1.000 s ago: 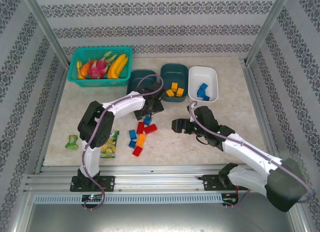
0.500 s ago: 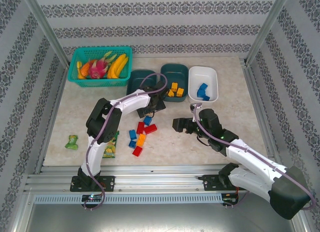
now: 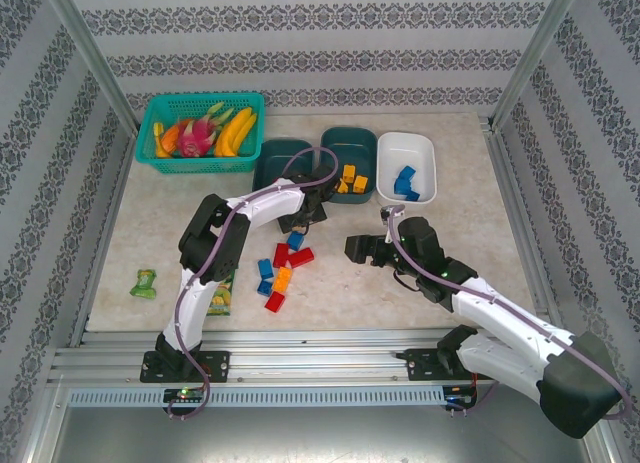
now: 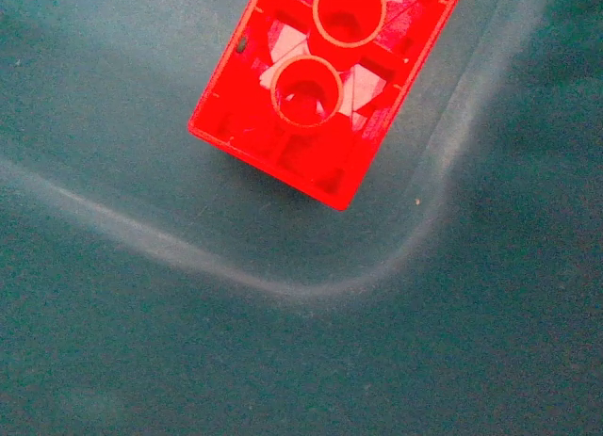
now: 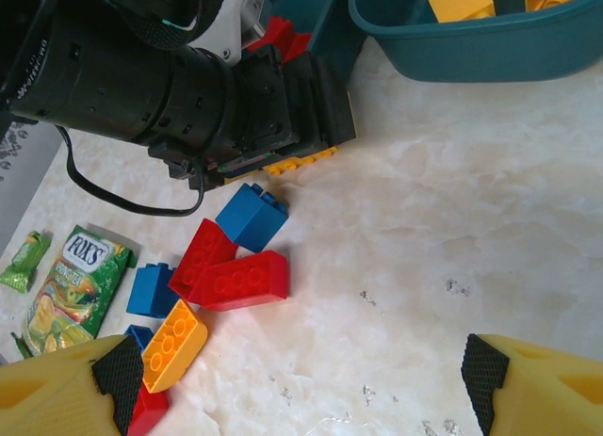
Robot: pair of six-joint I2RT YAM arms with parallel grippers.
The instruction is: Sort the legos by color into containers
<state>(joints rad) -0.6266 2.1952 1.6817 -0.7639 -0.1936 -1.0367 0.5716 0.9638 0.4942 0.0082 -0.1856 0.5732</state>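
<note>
1. Three tubs stand in a row near the far edge of the worktop (image 3: 450, 233): the left dark teal tub (image 3: 270, 163), the middle dark teal tub (image 3: 335, 143) and the white tub (image 3: 415, 148).
2. The middle tub holds yellow bricks (image 3: 350, 179), and the white tub holds blue bricks (image 3: 405, 183).
3. The left gripper (image 3: 308, 209) sits at the near rim of the left dark teal tub. I cannot tell how its jaws stand.
4. In the left wrist view a red brick (image 4: 325, 78) lies over that tub's floor (image 4: 141, 361) near a rounded corner, with its hollow underside facing the camera. I cannot tell whether it rests on the floor.
5. The right gripper (image 5: 306, 379) hangs over the middle of the worktop. Its yellow fingers (image 5: 57, 394) are wide apart with nothing between them.
6. Loose bricks (image 3: 282, 268) in red, blue and orange are clustered toward the near edge, left of the right gripper.
7. A snack packet (image 5: 71, 290) lies just left of that cluster.
8. A mesh basket (image 3: 195, 163) of fruit stands in the far left corner.
</note>
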